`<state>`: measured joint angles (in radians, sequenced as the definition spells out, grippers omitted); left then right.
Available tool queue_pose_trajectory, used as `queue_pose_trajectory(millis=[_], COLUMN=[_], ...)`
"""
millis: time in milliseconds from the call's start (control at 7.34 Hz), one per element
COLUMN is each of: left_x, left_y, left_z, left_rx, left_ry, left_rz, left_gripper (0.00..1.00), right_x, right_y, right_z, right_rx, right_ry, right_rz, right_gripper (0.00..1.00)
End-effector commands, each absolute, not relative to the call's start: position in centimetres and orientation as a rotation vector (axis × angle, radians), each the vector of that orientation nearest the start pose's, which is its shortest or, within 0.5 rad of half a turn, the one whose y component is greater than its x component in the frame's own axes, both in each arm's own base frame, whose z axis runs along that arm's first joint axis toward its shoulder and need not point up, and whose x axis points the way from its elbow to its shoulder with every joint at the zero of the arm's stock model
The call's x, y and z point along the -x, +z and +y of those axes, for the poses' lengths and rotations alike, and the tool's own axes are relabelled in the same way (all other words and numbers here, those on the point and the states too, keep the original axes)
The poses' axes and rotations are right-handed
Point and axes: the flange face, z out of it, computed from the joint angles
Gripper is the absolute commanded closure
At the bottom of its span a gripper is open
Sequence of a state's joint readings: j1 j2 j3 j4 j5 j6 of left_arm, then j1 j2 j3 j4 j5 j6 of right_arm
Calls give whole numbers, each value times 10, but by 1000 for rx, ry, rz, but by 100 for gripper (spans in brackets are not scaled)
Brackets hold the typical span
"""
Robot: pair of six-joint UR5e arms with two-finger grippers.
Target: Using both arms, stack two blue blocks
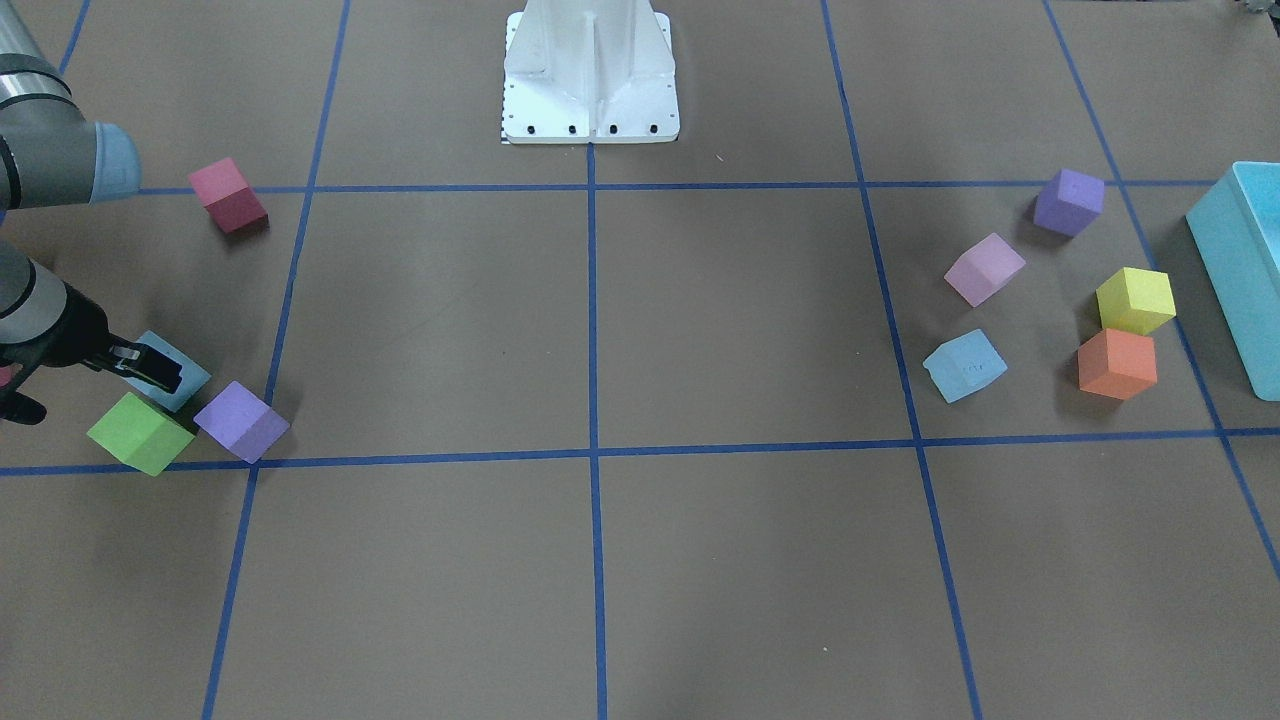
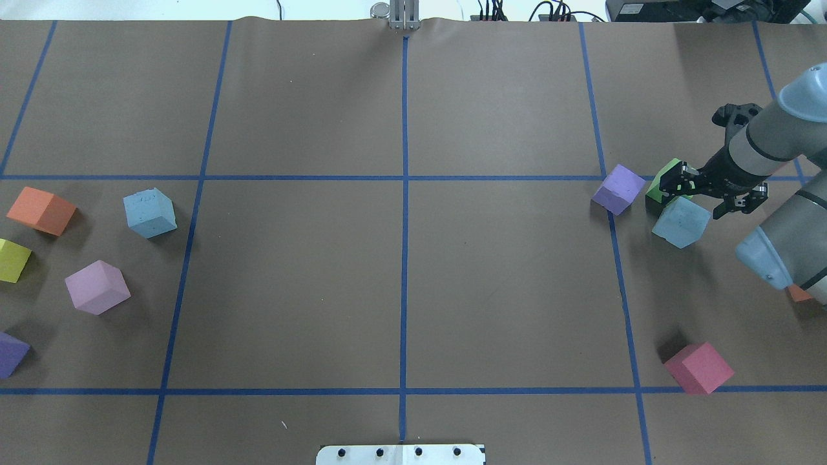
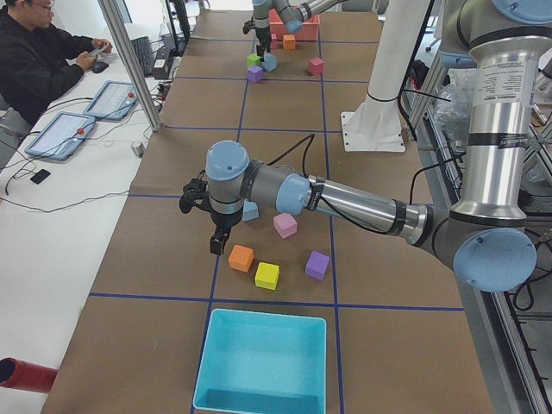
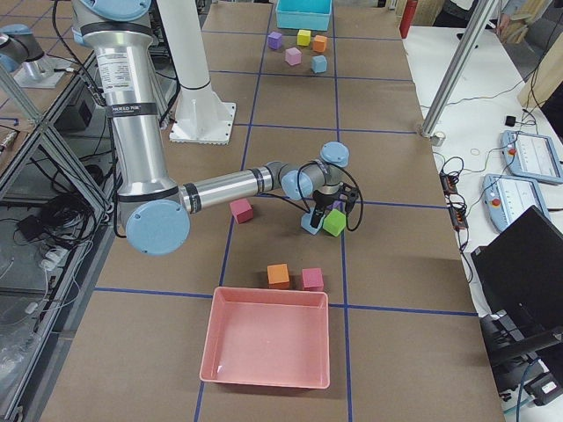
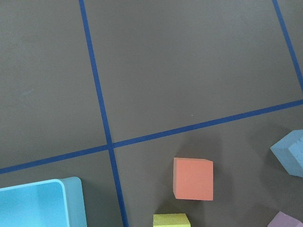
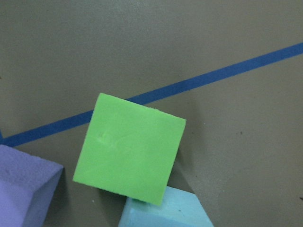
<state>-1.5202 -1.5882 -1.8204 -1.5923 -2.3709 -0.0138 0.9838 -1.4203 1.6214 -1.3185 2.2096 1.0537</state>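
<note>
The right tool (image 2: 678,184) hangs over a pale sky-blue foam cube (image 2: 680,223) near the brown surface's (image 2: 400,278) right edge, partly hiding it. The tool is spread. The second sky-blue foam cube (image 2: 150,214) sits near the left edge, away from the left tool (image 3: 216,241), whose state is unreadable.

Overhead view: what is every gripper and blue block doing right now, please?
right-side pale blue foam cube, on the table, unstacked.
left-side pale blue foam cube, on the table, alone, unstacked.
green foam cube, on the table beside the right-side cube.
right gripper, low at the right-side pale blue foam cube, open.
left gripper, hanging above the table, open or shut unclear.
</note>
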Motion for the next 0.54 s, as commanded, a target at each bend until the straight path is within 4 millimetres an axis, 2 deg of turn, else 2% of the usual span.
queue_pose_trajectory(millis=[0, 408], left_x=[36, 36], left_y=[524, 525], left_z=[-503, -504], left_rx=[-244, -243], left_ry=[149, 148], left_rz=[804, 804], left_gripper=[0, 0], right_x=[260, 254], right_y=[535, 536], right_z=[-515, -512], right_rx=[162, 156], right_ry=[301, 297], right_rz=[-757, -759], right_gripper=[0, 0])
